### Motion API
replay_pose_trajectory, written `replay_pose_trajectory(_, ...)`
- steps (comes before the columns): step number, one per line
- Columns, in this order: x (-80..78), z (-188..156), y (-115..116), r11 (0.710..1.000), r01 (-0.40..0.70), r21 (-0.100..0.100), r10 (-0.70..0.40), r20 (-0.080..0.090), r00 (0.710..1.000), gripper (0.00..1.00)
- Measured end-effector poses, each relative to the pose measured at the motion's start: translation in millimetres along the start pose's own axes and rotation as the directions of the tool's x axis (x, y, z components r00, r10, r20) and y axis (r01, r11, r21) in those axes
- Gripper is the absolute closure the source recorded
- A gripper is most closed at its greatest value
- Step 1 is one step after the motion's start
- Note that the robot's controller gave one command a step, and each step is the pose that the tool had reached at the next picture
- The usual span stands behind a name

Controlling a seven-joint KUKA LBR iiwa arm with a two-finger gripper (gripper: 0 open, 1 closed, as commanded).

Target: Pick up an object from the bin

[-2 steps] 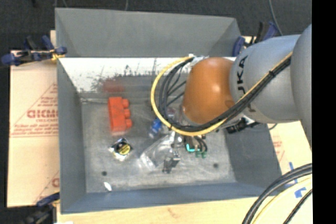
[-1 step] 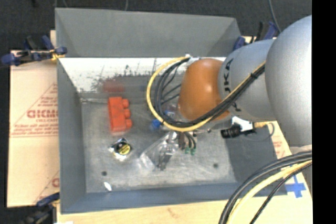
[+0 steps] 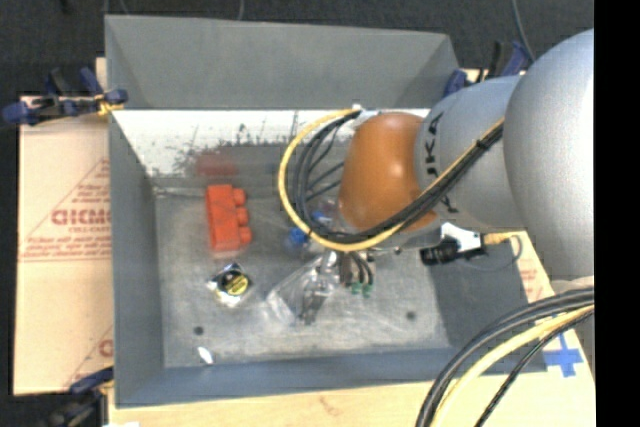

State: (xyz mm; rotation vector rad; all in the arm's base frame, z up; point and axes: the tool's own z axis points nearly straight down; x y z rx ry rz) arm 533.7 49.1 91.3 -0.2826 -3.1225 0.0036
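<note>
- One grey metal bin (image 3: pixel 135 245) takes up the middle of the camera view. A few small loose things lie on its floor.
- One silver arm (image 3: pixel 520 155) reaches in from 3 o'clock. An orange cover (image 3: pixel 385 175) and looped cables sit on its wrist.
- The gripper (image 3: pixel 320 287) hangs low near the floor's centre, a little toward 5 o'clock. I cannot tell whether it is released or clenched, and nothing is seen held in it.
- An orange-red toy block (image 3: pixel 228 215) lies toward 10 o'clock, well apart from the gripper.
- A clear crumpled wrapper-like piece (image 3: pixel 288 300) lies just beside the gripper, on its 9 o'clock side. It seems the likeliest pick.
- A round black-and-yellow thing (image 3: pixel 232 284) sits toward 8 o'clock.
- A small blue thing (image 3: pixel 297 237) lies at the gripper's 11 o'clock, and a small green thing (image 3: pixel 358 287) at its 3 o'clock.
- A white fleck (image 3: pixel 204 354) rests toward 7 o'clock, near the front wall.
- To do this step well, I judge the gripper should centre over the clear piece, go down to the floor and grip a raised fold. A thin wrapper can slip, so the lift should be straight up, clear of the green thing.
</note>
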Motion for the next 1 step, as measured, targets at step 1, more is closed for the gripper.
replay_pose_trajectory(1, -3.1, -148.9, -3.0, 0.998, 0.061, -0.004, -0.061, 0.014, 0.998, 1.00)
